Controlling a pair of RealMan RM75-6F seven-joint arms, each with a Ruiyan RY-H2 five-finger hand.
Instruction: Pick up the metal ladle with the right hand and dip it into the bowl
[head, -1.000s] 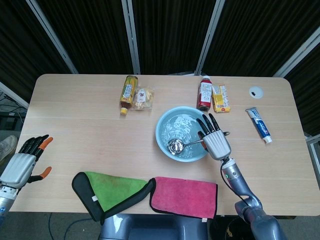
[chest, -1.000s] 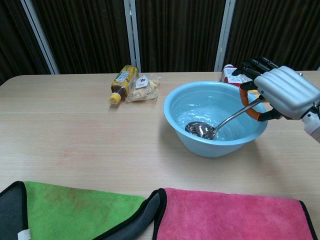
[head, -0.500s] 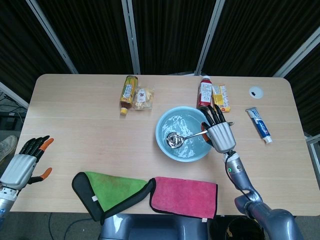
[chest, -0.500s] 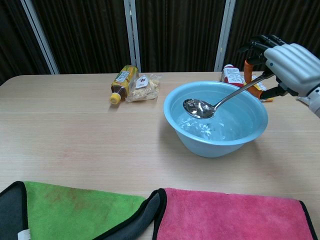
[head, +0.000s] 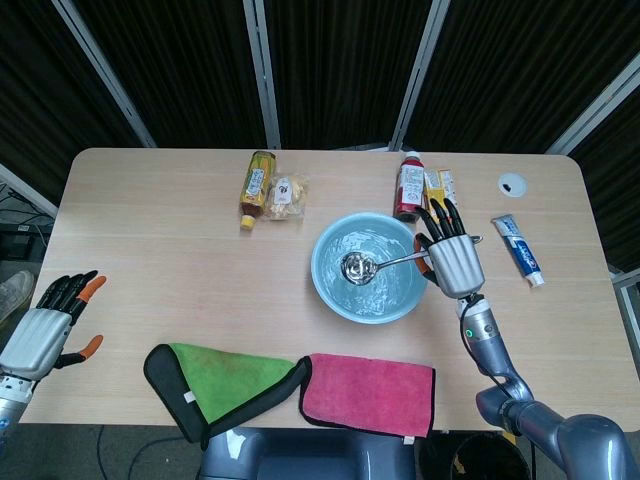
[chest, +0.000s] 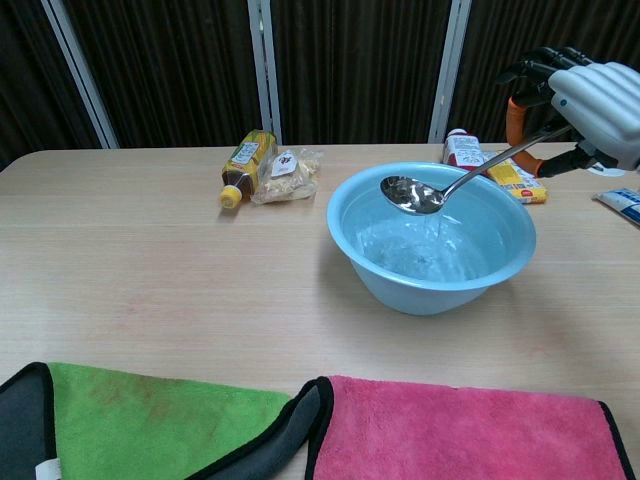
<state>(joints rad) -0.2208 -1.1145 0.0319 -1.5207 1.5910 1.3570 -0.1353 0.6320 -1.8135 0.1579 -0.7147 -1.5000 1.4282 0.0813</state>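
Note:
My right hand (head: 455, 255) (chest: 590, 95) grips the handle of the metal ladle (head: 375, 265) (chest: 440, 187) at the right side of the light blue bowl (head: 330, 290) (chest: 420, 290). The ladle's cup hangs above the water inside the bowl, level with the rim in the chest view, and a thin stream drips from it. My left hand (head: 50, 325) hovers open off the table's left edge, holding nothing; the chest view does not show it.
A green cloth (head: 225, 385) and a pink cloth (head: 370, 390) lie along the front edge. Behind the bowl lie a red bottle (head: 408, 187) and a yellow box (head: 445, 190); a tea bottle (head: 258, 187), a snack bag (head: 287, 195) and a toothpaste tube (head: 518, 250) lie nearby.
My right hand has risen and drawn back to the right, lifting the ladle's cup out of the water to rim height. The left hand has stayed put.

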